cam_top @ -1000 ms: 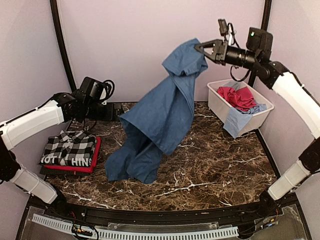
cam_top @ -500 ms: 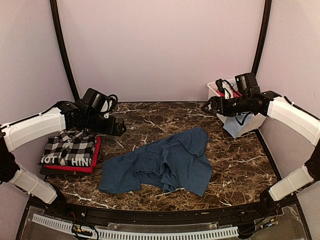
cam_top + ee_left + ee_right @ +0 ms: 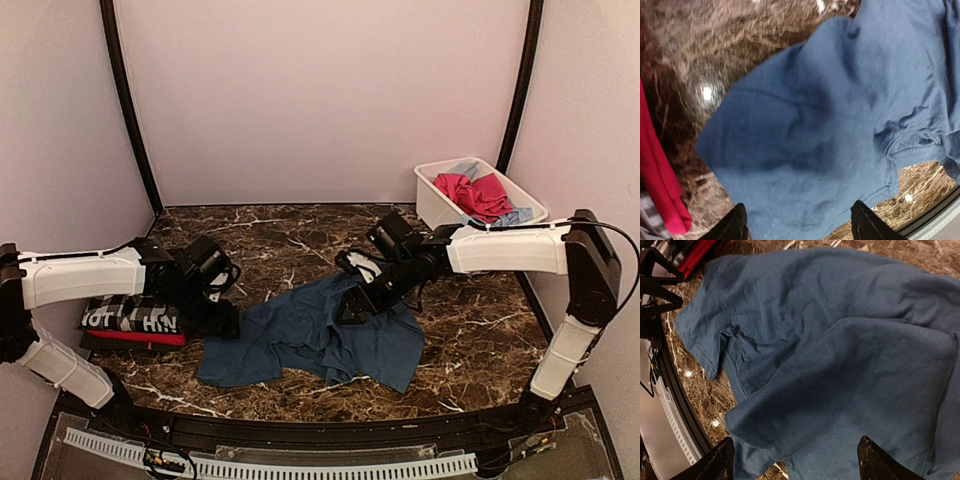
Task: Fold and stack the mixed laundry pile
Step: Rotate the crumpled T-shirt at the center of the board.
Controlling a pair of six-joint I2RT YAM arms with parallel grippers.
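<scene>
A navy blue tee [image 3: 320, 335] lies rumpled on the marble table. My left gripper [image 3: 225, 318] hovers at its left edge, jaws open, with the blue cloth [image 3: 810, 130] spread below and between the fingertips [image 3: 737, 222]. My right gripper [image 3: 355, 305] is low over the tee's upper middle, open too, with nothing pinched; folds of the tee [image 3: 840, 340] fill its view. On the left, a folded black-and-white checked garment [image 3: 130, 318] sits on a folded red tee [image 3: 140, 338], partly hidden by my left arm.
A white tub [image 3: 430, 210] stands at the back right with a pink-red piece [image 3: 478, 195] and a light blue piece [image 3: 515, 215] inside. The red tee's edge [image 3: 657, 185] is just left of my left gripper. A black rail runs along the table's near edge [image 3: 300, 425].
The right gripper let go of the tee it held up high; the tee dropped flat. Since then the right arm swung down from beside the tub onto it, and the left arm moved to its left edge.
</scene>
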